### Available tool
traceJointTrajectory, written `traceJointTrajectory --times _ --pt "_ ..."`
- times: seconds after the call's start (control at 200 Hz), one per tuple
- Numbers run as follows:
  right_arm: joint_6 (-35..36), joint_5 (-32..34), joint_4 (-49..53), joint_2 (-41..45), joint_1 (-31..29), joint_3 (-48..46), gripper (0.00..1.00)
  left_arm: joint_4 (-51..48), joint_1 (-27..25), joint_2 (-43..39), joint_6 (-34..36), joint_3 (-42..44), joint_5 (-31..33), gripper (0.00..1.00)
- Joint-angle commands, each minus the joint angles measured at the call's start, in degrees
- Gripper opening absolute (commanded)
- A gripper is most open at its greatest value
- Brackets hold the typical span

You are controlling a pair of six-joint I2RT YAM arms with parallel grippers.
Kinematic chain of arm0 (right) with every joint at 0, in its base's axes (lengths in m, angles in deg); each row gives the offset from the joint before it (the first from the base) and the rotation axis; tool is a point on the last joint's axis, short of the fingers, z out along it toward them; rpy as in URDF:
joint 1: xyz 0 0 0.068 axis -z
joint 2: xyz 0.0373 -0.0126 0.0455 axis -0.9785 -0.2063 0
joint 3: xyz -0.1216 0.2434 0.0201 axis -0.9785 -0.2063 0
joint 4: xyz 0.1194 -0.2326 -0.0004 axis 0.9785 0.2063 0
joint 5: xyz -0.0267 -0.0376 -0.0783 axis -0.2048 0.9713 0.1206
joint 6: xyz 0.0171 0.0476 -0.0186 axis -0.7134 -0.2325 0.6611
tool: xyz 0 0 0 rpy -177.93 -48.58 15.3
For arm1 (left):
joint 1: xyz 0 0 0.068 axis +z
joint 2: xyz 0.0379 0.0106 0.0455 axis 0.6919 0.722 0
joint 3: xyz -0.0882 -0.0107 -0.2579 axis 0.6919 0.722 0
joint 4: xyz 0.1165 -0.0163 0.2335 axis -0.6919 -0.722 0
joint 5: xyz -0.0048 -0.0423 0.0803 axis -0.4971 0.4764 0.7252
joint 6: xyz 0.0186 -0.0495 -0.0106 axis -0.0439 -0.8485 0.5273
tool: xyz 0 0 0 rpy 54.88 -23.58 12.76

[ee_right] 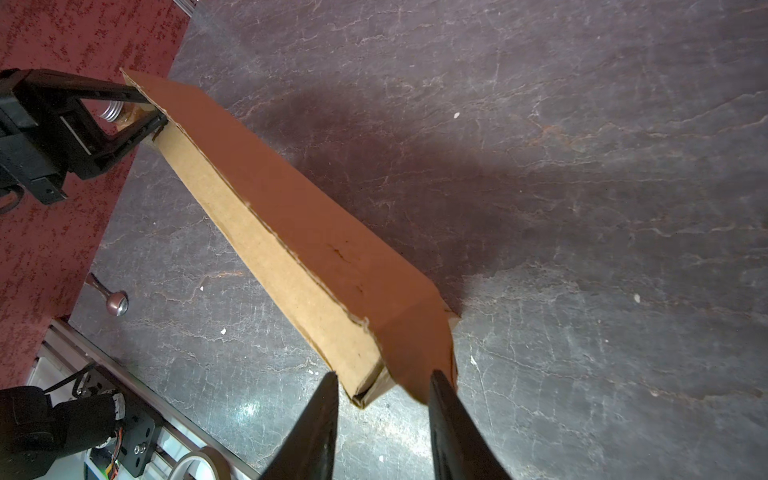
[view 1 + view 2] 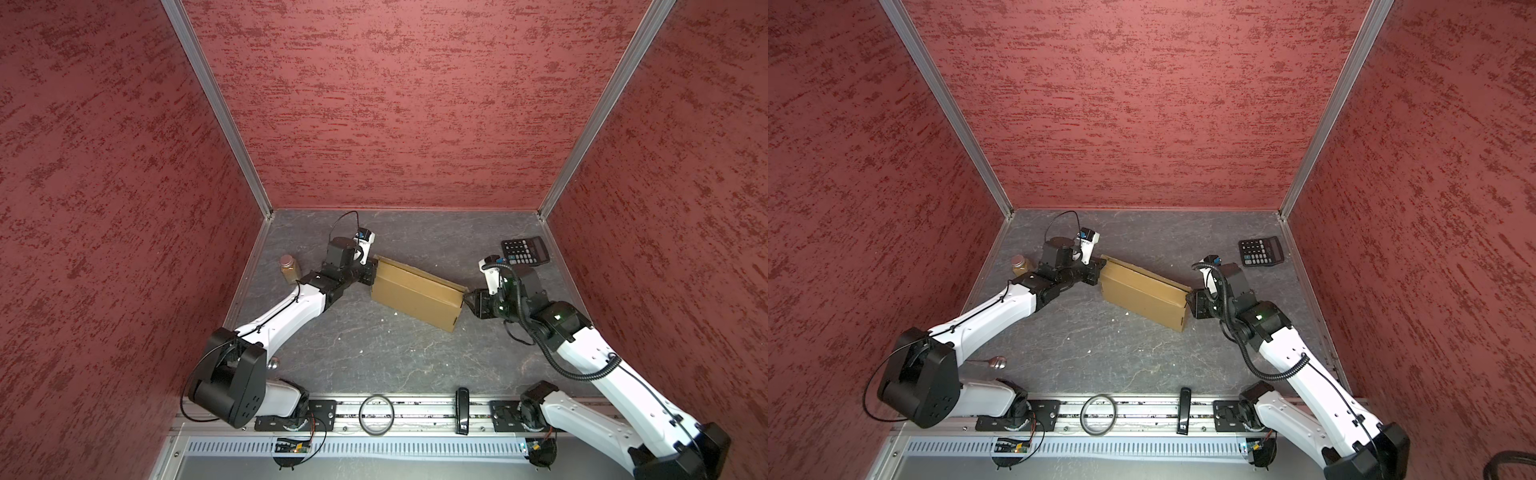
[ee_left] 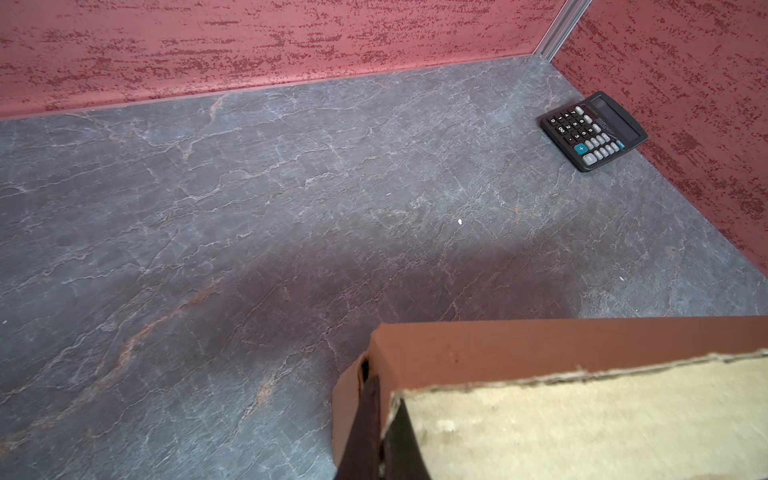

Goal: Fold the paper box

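Red textured walls enclose a grey stone-patterned floor.

Both your top views are evenly and brightly lit, and they stretch wide at the edges. In your right wrist view the paper box casts a soft shadow on the bench, with glare nearby.

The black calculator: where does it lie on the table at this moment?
In both top views the black calculator lies flat near the far right corner of the table, close to the right wall and apart from the paper box.
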Motion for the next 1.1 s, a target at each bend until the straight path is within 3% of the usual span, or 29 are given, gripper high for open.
traceJointTrajectory --times 0.0,1.097 --pt "-0.54 1.42 -0.16 0.14 -0.42 -0.85 0.38 -5.25 -0.33 1.0 -0.11 -0.2 -1.53 0.0" --pt "-0.74 -4.62 -5.12 -4.13 -0.42 2.05 0.31 -4.96 -0.34 0.8 0.34 0.31 -2.15 0.0"
